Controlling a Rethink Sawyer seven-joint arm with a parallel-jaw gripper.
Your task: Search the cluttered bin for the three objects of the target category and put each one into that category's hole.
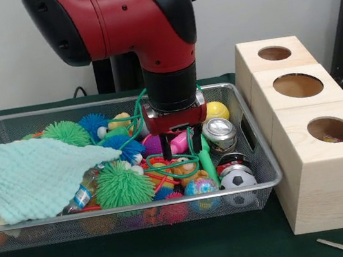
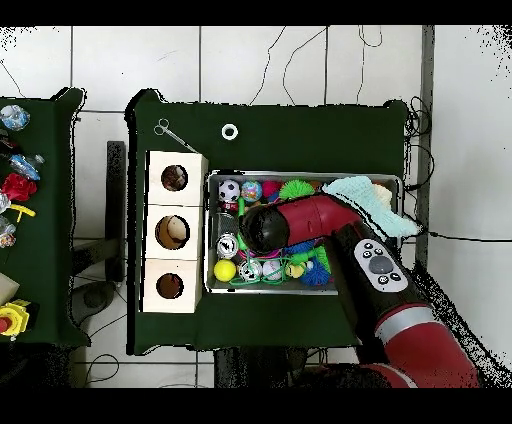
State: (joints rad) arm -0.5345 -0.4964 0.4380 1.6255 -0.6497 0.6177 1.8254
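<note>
Across the front view, a wire mesh bin (image 1: 260, 153) sits on a green table (image 1: 178, 251), and the red and black arm (image 1: 141, 22) comes down into the bin's middle. Its gripper (image 1: 180, 141) is sunk among the toys, over a pink piece; the claw is wide open and not clamped on anything. Just beside the gripper, toward the wooden box (image 1: 321, 163), lies a silver can (image 1: 219, 132), with a yellow ball (image 1: 217, 109) behind it and a small soccer ball (image 1: 237, 179) in front of it at the bin's near corner. A light green cloth (image 1: 29, 177) covers the bin's end farthest from the box, and a green spiky ball (image 1: 123, 184) lies at the cloth's edge. The box stands touching or just beside the bin and has three round holes in its top.

Seen from overhead, the same box (image 2: 150, 232) lies alongside the bin (image 2: 208, 235), its holes in a row. The arm (image 2: 330, 215) crosses the bin and hides the gripper. The soccer ball (image 2: 229, 190) and yellow ball (image 2: 225, 270) lie at the bin's two corners nearest the box, the cloth (image 2: 365, 195) at the far end. Scissors (image 2: 172, 134) and a white ring (image 2: 230, 131) rest on the table beyond the box.
</note>
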